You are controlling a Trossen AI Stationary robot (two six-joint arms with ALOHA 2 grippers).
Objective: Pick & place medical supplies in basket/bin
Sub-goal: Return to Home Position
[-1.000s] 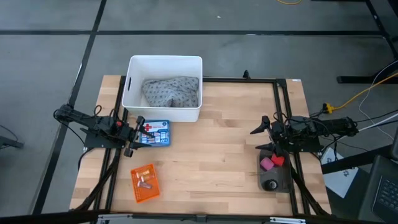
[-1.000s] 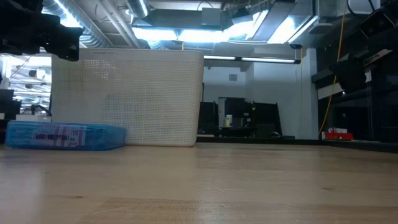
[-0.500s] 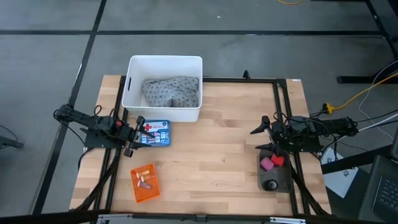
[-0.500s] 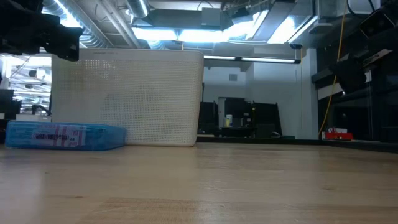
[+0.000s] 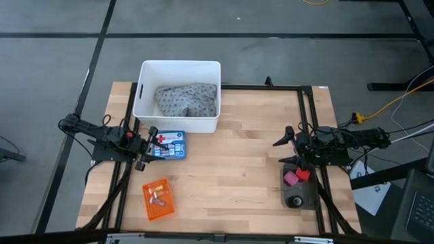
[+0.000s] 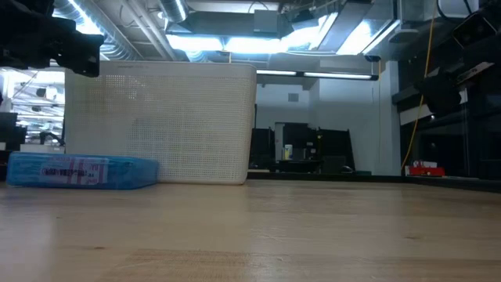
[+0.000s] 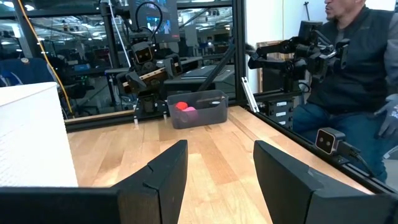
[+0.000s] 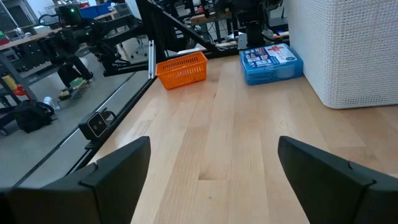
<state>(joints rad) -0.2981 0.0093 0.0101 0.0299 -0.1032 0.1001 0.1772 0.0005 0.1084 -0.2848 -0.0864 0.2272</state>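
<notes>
Currently, the grey dotted pack (image 5: pixel 186 99) lies crumpled inside the white tub (image 5: pixel 180 65) on the left arm's side of the table. It appears soft, light and compliant, so the suitable hold would be a pinch on a raised fold near its centre.

The pink roll (image 5: pixel 291 179), red roll (image 5: pixel 303 175) and black roll (image 5: pixel 296 201) lie in the dark tray (image 5: pixel 298 210) at the right edge. They are judged light, slightly squashy and liable to roll, so grip them across the diameter. Tiny tan pieces (image 5: pixel 156 197) sit in the orange basket (image 5: pixel 163 211).

A blue first-aid box (image 5: pixel 171 145) rests between tub and basket. The left gripper (image 5: pixel 148 147) hovers just beside it, level, fingers parted, empty. The right gripper (image 5: pixel 285 145) hangs near the tray, facing across the table, fingers spread wide, empty.
</notes>
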